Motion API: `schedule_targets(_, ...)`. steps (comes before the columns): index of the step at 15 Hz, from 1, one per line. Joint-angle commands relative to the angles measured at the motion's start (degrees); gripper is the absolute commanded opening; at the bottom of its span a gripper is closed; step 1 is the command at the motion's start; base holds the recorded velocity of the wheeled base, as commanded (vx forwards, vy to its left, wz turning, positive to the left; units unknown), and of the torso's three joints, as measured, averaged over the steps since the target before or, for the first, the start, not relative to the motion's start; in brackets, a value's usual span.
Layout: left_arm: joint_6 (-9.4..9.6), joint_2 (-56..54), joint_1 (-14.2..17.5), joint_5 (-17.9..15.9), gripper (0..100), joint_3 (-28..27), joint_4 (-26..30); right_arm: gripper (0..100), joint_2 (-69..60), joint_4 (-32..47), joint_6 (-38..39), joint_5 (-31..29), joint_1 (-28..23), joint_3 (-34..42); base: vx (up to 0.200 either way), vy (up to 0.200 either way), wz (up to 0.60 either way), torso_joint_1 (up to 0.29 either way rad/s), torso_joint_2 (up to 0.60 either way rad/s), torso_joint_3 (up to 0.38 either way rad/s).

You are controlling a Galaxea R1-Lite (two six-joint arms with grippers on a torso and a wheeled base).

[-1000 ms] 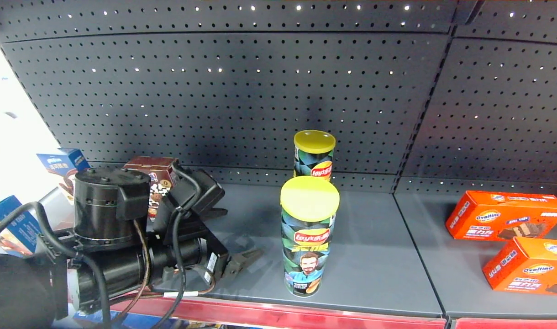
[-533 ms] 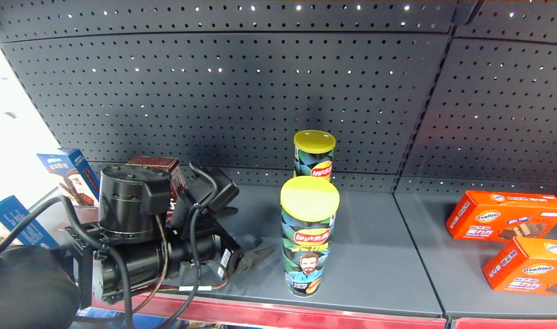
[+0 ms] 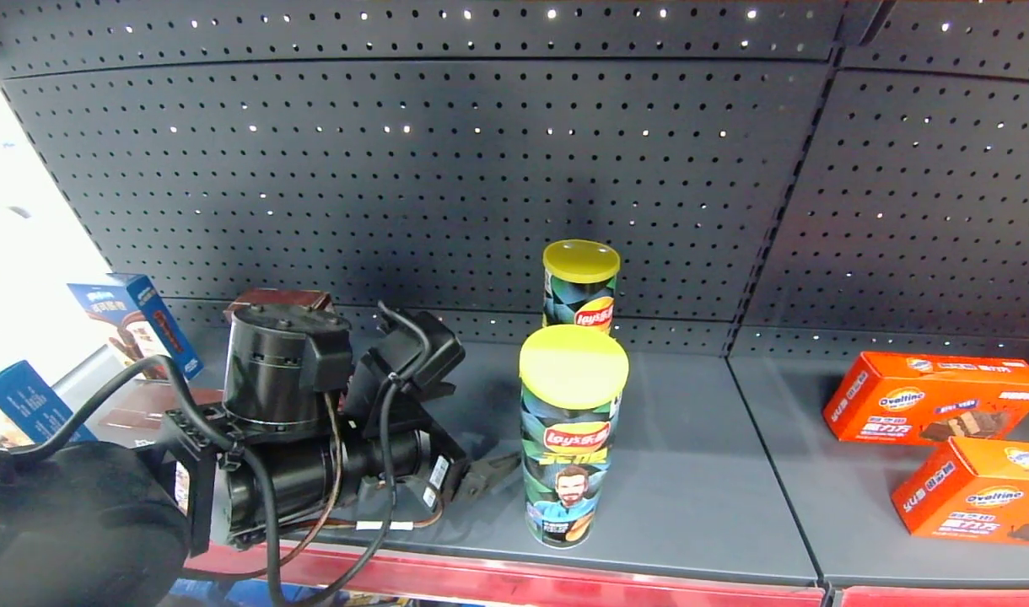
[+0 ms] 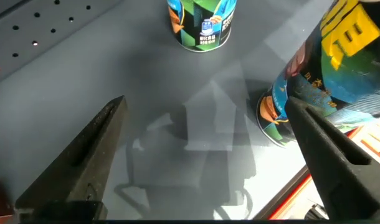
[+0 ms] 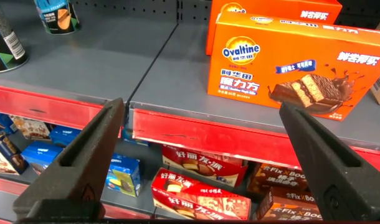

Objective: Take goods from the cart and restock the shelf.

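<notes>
Tipping is the risk: the spread left gripper, seemingly just beside the front yellow-lidded cardboard chip can, could nudge it off the red-edged grey metal shelf.

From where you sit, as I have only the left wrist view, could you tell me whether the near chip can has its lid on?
Observer: Yes, the near chip can stands upright with a yellow lid on top.
Operator: Thank you. What lies to its right?
Observer: A far orange box and a near orange box stand on their long narrow sides in the next shelf bay, well apart from the can.
Operator: Is the right claw carrying anything?
Observer: No, the right claw is open and empty, facing the shelf's red front edge.
</notes>
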Motion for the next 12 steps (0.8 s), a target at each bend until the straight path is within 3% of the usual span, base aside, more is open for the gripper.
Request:
schedule_targets(1,0.02,0.5,-0.4,0.0,100,-0.5,0.0,100,0.1,-0.1,0.0,0.0,0.0,0.0,0.0,0.0,0.0,0.0,0.0,0.0)
schedule_targets(12,0.02,1.6,-0.6,0.7,100,-1.5,-0.8,100,0.1,-0.1,0.0,0.1,0.0,0.0,0.0,0.0,0.0,0.0,0.0,0.0)
